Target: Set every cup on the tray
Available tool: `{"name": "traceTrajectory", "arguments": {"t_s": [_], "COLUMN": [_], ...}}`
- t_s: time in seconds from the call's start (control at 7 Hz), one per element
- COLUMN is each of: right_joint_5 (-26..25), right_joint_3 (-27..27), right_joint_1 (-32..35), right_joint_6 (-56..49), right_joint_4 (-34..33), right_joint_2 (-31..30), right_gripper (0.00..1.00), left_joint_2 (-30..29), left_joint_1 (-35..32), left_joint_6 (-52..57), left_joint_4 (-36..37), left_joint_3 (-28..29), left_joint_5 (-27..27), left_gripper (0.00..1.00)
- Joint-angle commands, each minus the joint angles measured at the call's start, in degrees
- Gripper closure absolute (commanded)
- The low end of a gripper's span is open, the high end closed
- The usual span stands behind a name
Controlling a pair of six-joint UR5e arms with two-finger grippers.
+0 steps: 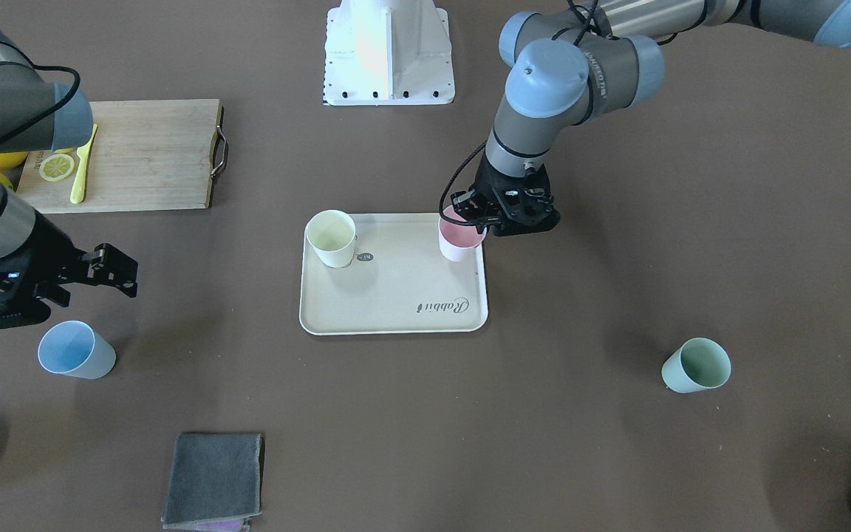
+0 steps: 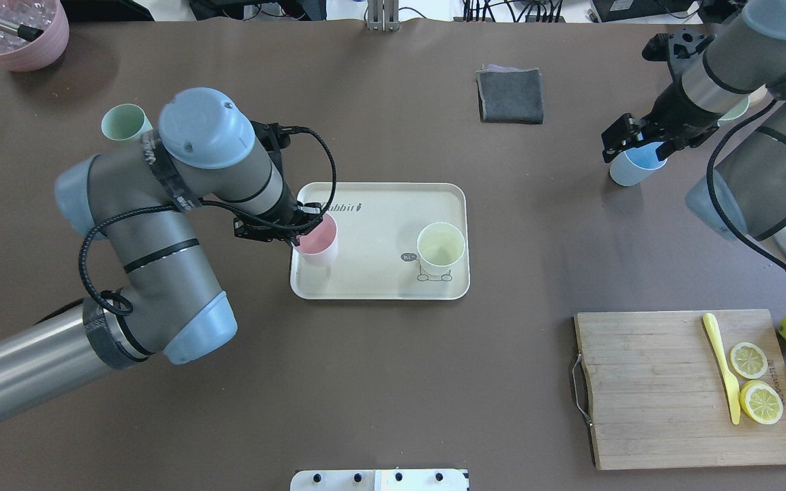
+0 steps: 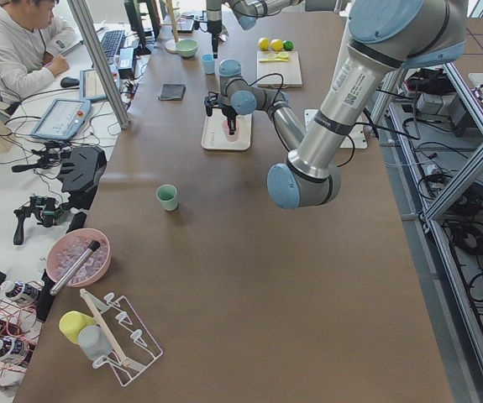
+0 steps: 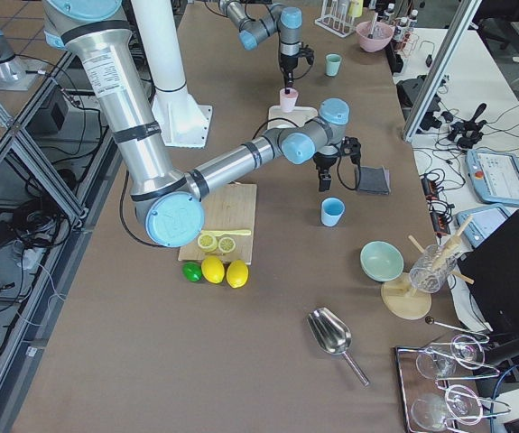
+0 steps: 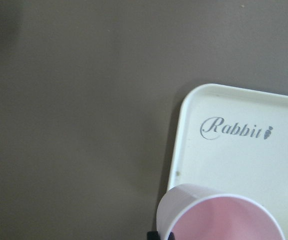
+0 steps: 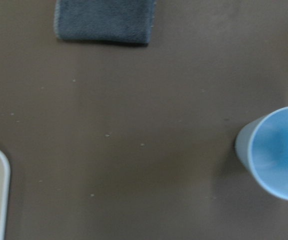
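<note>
Left gripper [image 2: 303, 230] clamps the pink cup [image 2: 316, 248] by its rim at the left edge of the cream tray [image 2: 372, 273]; yellow cup [image 2: 441, 247] stands on the tray's right; right gripper [image 1: 128, 275], jaws apart, hovers near the blue cup [image 2: 633, 170]; green cup [image 2: 123, 123] sits far left.

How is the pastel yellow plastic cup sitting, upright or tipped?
Upright: the pastel yellow plastic cup stands on the cream rectangular tray, its open mouth facing up.
</note>
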Motion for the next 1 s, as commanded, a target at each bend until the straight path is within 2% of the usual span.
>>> {"name": "traceTrajectory", "arguments": {"t_s": [0.0,0.29,0.71,0.86], "right_joint_5": [0.7,0.7,0.6,0.5], "right_joint_3": [-4.2,-9.2,-14.7,-16.3], "right_joint_1": [1.6,3.0,3.3,3.2], "right_joint_6": [-1.9,-1.9,-0.8,0.7], "right_joint_4": [0.0,0.1,3.7,5.6], "right_joint_2": [0.1,1.3,1.8,2.0], "right_gripper": [0.00,0.00,0.00,0.04], "left_joint_2": [-1.0,-2.9,-2.8,-1.6], "left_joint_1": [2.2,2.3,1.5,0.1], "left_joint_6": [-0.8,-2.3,-2.1,-1.7], "left_joint_4": [-3.9,-4.1,-3.4,-3.1], "left_joint_3": [3.4,6.1,3.4,2.4], "left_joint_5": [2.9,2.9,3.3,3.2], "left_gripper": [1.00,0.02,0.01,0.01]}}
